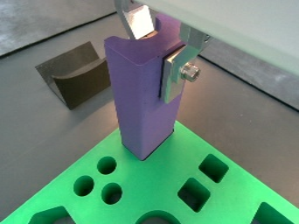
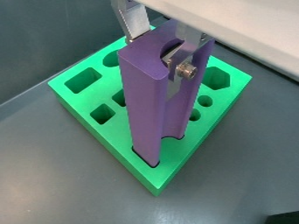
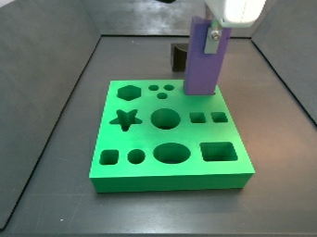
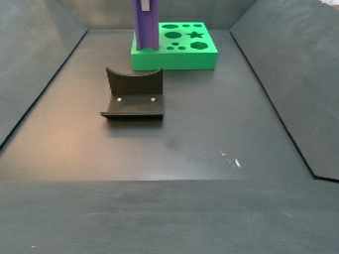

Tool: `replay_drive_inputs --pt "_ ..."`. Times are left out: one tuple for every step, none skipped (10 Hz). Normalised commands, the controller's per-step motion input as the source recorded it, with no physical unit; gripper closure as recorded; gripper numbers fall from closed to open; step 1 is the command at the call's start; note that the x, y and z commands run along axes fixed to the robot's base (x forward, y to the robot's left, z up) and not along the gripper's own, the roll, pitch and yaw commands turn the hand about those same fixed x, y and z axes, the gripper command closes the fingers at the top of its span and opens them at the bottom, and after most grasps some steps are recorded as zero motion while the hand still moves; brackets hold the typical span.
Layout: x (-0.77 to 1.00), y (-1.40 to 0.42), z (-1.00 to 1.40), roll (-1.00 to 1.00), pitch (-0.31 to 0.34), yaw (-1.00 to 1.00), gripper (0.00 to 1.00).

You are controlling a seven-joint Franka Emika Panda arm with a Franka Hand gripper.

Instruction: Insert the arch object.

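Note:
The arch object is the tall purple piece (image 1: pixel 142 96) with a rounded groove down one side; it also shows in a wrist view (image 2: pixel 152 96) and in both side views (image 3: pixel 205 67) (image 4: pixel 143 20). It stands upright, its lower end in a hole at a corner of the green board (image 2: pixel 233 80). My gripper (image 1: pixel 158 45) is shut on its top, one silver finger on each side, seen in a wrist view (image 2: pixel 158 44) and a side view (image 3: pixel 213 35). No small dark block shows.
The green board (image 3: pixel 143 136) has several shaped holes and lies on the dark floor. The dark fixture (image 4: pixel 133 97) stands on the floor beside the board, also seen in a wrist view (image 1: pixel 76 79). Grey walls ring the floor.

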Motion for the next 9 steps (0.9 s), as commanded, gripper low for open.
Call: replay_drive_inputs --pt "0.20 0.00 -0.29 -0.03 0.014 -0.13 1.00" --pt "0.13 0.00 -0.28 -0.02 0.000 -0.12 1.00" --pt "0.09 0.00 -0.24 -0.02 0.003 -0.11 1.00" --pt "0.07 0.00 -0.22 -0.01 0.000 -0.10 1.00" --pt "0.06 0.00 -0.20 -0.01 0.000 -0.10 1.00" --pt "0.03 0.00 -0.16 -0.02 0.000 -0.09 1.00" --pt "0.01 0.00 -0.11 -0.04 0.000 -0.07 1.00" --pt "0.05 0.00 0.00 -0.04 0.000 -0.03 1.00" --pt "0.00 0.00 0.00 0.00 0.000 0.00 1.00"
